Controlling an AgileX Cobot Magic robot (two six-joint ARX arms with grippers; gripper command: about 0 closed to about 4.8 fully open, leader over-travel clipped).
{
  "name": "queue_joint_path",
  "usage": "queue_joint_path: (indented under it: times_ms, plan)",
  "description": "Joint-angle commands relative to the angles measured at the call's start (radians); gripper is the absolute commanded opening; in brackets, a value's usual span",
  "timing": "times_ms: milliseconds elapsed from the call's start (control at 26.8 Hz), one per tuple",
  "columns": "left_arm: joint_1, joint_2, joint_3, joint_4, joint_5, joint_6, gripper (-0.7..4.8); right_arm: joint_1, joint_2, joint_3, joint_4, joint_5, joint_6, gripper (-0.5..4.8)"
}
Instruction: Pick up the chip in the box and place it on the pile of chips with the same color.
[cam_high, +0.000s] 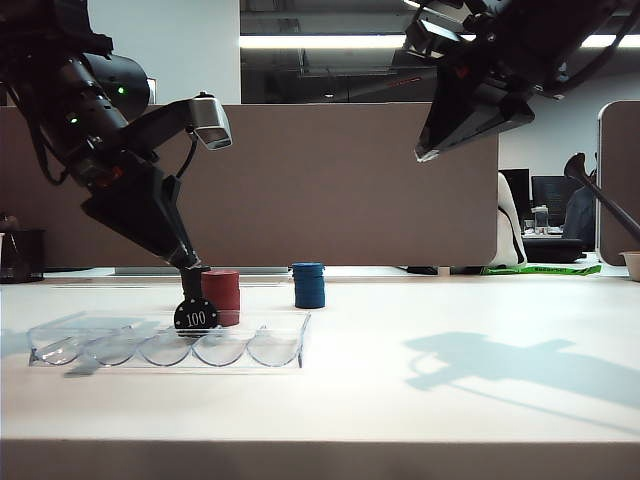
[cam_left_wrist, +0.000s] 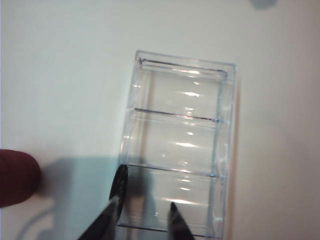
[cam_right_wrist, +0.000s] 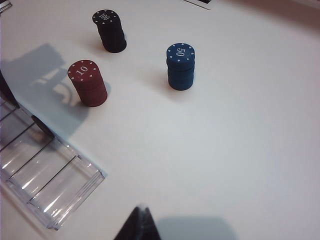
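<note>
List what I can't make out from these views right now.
- Exterior view: black pile hidden behind left gripper and red stack.
- Left wrist view: chip edge-on; whether left gripper touches it unclear.
- Right wrist view: right gripper cut off by frame edge.

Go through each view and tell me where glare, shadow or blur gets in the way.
Exterior view: bright ceiling strips backlight both arms; the right arm's shadow lies on the table. Left wrist view: soft focus, white glints on the box, a blurred red stack, shadow around the chip. Right wrist view: sharpest; shadow beside the red stack.
</note>
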Motion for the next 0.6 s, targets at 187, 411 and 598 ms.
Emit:
queue_joint_path:
  times_ms: [187, 411, 598]
  plan:
    - [0.000, 0.007, 0.004, 0.003, 0.024, -0.004, 1.58, 0.000, -0.003, 0.002, 0.014, -0.001, -0.003, -0.06]
    - [0.000, 0.014, 0.004, 0.007, 0.029, -0.003, 1.58, 0.000, -0.003, 0.002, 0.015, -0.001, -0.003, -0.06]
    - [0.000, 0.034, 0.004, 0.011, 0.032, -0.003, 1.57, 0.000, -0.002, -0.002, 0.021, 0.000, -0.003, -0.06]
